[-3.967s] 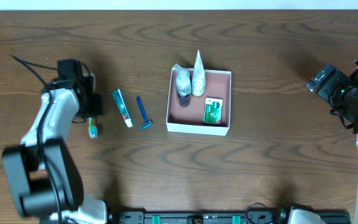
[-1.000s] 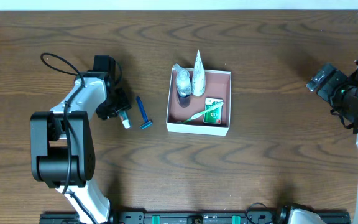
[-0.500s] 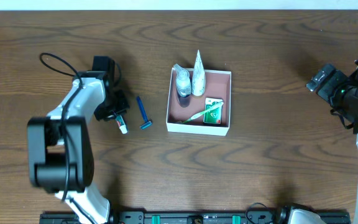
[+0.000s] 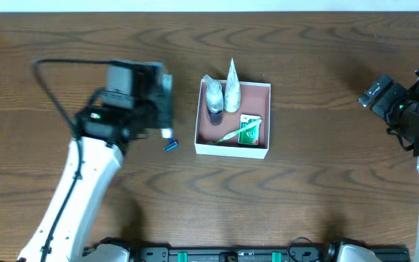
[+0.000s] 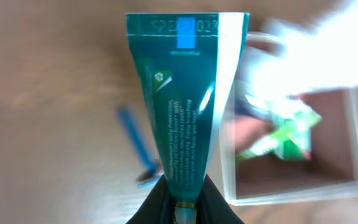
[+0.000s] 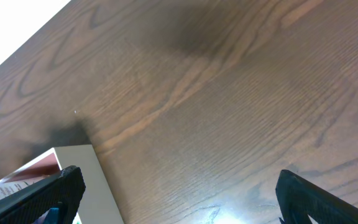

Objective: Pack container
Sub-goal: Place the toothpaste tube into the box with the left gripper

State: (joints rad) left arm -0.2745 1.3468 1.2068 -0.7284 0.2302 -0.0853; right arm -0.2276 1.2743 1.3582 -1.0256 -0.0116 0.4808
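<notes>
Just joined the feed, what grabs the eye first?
The teal tube, clamped in the left gripper, fills the left wrist view. Right of it sits the white-walled container, partly packed, with a blue razor on the table by its left wall.

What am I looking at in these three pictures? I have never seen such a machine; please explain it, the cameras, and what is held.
These are two robot arms at a brown wooden table. One picture looks down from above; the other two come from a small camera on each wrist. The left gripper is shut on a teal and white toothpaste tube, close to the shallow square white box with a pink-brown inside. In the box are a clear bottle, a white pointed tube, a green packet and a green toothbrush. A blue plastic razor lies on the table beside the box. The right gripper is open and holds nothing.
</notes>
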